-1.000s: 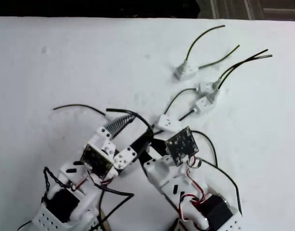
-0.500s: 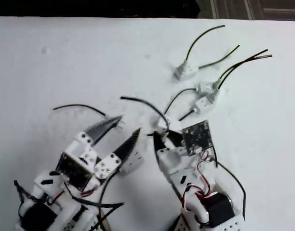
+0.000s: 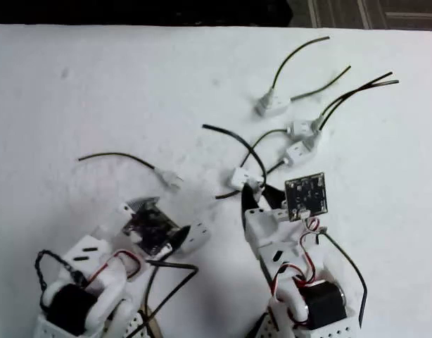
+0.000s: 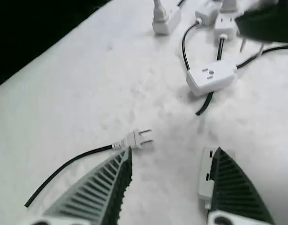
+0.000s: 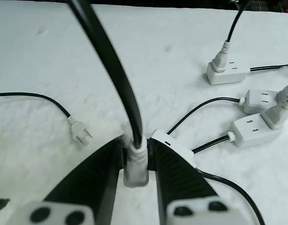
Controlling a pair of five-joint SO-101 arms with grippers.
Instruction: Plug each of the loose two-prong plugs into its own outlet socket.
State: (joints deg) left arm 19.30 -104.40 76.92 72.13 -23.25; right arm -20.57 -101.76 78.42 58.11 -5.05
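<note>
My right gripper [image 3: 252,194] is shut on a white two-prong plug [image 5: 134,165]; its black cord [image 3: 230,141] arches up and away. It hangs right beside a white outlet socket [image 3: 240,177] [image 5: 174,146]. My left gripper [image 4: 172,154] is open and holds nothing, low near its base [image 3: 162,222]. A loose plug [image 4: 137,139] [image 3: 171,179] lies on the table just beyond one left finger [image 4: 111,187], prongs pointing toward the sockets. A second empty socket [image 4: 205,176] [image 3: 196,238] rests against the other left finger.
At the back right, three more white sockets [image 3: 272,105] [image 3: 300,129] [image 3: 297,151] lie with plugs and black cords in them. The loose plug's cord [image 3: 110,156] trails left. The table [image 3: 96,84] is white.
My left gripper opened, let go and drew back toward its base. My right gripper, with the plug and its cord, shifted right and away; the cord swung with it.
</note>
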